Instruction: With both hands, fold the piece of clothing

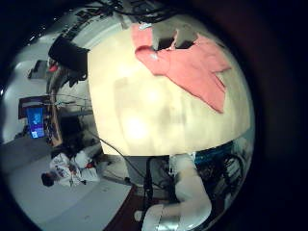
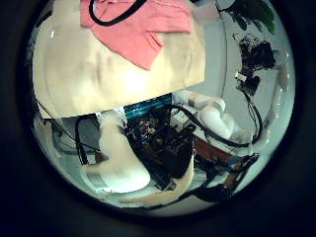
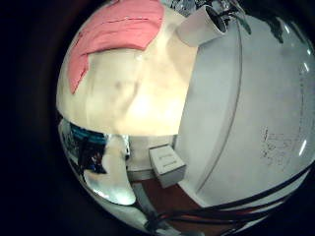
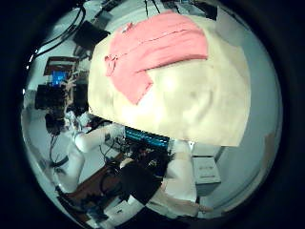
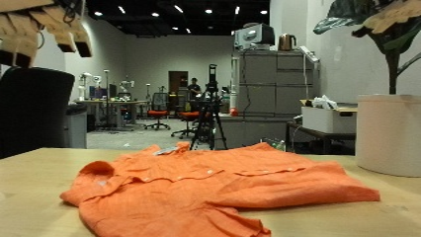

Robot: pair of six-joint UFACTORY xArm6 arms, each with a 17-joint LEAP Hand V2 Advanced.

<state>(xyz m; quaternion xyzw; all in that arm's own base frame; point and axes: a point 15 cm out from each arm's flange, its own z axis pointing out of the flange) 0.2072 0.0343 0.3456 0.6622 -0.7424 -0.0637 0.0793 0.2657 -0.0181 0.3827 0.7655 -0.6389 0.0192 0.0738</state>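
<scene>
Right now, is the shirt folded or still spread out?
Mostly spread: the orange shirt lies flat on the table, collar and sleeves out, some loose creases only.
</scene>
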